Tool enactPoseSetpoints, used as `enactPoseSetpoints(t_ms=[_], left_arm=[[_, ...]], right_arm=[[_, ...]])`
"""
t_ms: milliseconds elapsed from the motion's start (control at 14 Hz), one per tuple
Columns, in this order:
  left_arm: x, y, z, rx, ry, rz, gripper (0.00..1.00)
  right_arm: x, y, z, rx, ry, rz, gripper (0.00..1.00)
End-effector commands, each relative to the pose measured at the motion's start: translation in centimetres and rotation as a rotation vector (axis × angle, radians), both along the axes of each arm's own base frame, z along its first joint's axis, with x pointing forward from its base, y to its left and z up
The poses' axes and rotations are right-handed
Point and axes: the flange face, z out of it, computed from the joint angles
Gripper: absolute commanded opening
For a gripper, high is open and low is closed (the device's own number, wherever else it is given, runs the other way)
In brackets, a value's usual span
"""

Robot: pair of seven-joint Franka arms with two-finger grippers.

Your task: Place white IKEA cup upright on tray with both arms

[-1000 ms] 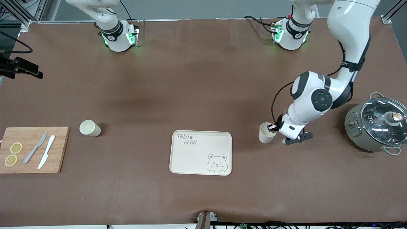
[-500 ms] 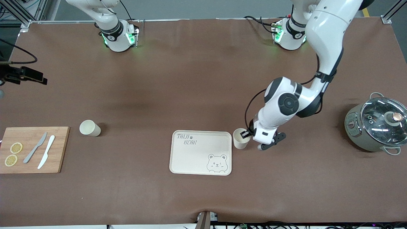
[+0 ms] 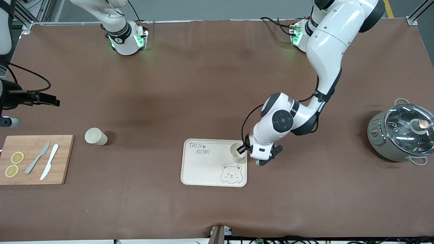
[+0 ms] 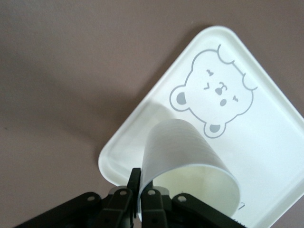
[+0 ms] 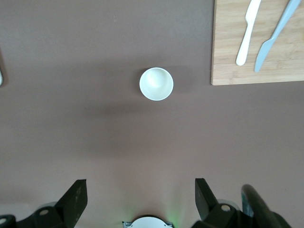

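Cream tray [image 3: 206,169] at table centre, bear drawing at its 5 o'clock corner. Left gripper [image 3: 242,150] hangs over the tray's 2 o'clock corner, its fingers [image 4: 136,189] pinched on the rim wall of one white cup [image 3: 237,152], mouth up, slightly tilted; whether the cup's base touches the tray cannot be told. Second white cup [image 3: 96,136] stands upright on the brown table [image 3: 210,84] at 9 o'clock of the tray, beside the wooden cutting board [image 3: 64,159] with two knives [image 3: 44,162] and lemon slices [image 3: 14,164]. Right gripper [image 5: 137,202], jaws spread and empty, is high up, not yet over that second cup; in the front view it and part of its white arm show at the edge. Lidded pot [image 3: 400,135] sits at 3 o'clock.

Risks, as judged: the grip is on one thin wall only, so the cup may swing or tip on release. It is close to the tray's raised edge; a base landing on that lip would topple outward. Releasing while tilted could roll it.
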Motion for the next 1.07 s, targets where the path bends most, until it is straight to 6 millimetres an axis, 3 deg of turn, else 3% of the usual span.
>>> enactPoseSetpoints(t_ms=[0,214,286,429,571,643,857,1000], left_arm=[[0.0,-1.5,-1.4,-0.010,0.024,0.030,0.00],[-0.1,-1.4,-2.2,-0.008,0.036,0.032,0.00],[0.1,-1.3,-2.1,-0.010,0.033,0.035,0.25],[0.3,-1.2,-1.4,-0.013,0.020,0.036,1.00],[0.4,-1.4,-0.5,-0.018,0.003,0.028,1.00],[0.8,-1.1,0.7,-0.023,-0.013,0.034,1.00],[1.7,-0.2,5.1,-0.026,-0.080,0.027,1.00],[2.5,1.0,8.6,-0.028,-0.139,0.025,1.00]], right_arm=[[1.2,0.0,-2.1,0.001,0.028,-0.004,1.00],[2.4,1.2,-4.7,0.005,0.012,0.003,1.00],[2.7,1.9,-5.3,-0.001,0.001,-0.019,1.00],[3.4,4.7,-6.8,-0.011,0.001,-0.093,1.00],[4.2,6.7,-8.4,0.052,0.008,-0.183,1.00],[4.6,7.5,-9.0,0.076,0.006,-0.213,1.00],[5.4,12.5,-9.9,0.056,-0.035,-0.273,1.00],[6.1,11.8,-11.1,0.042,-0.049,-0.279,1.00]])
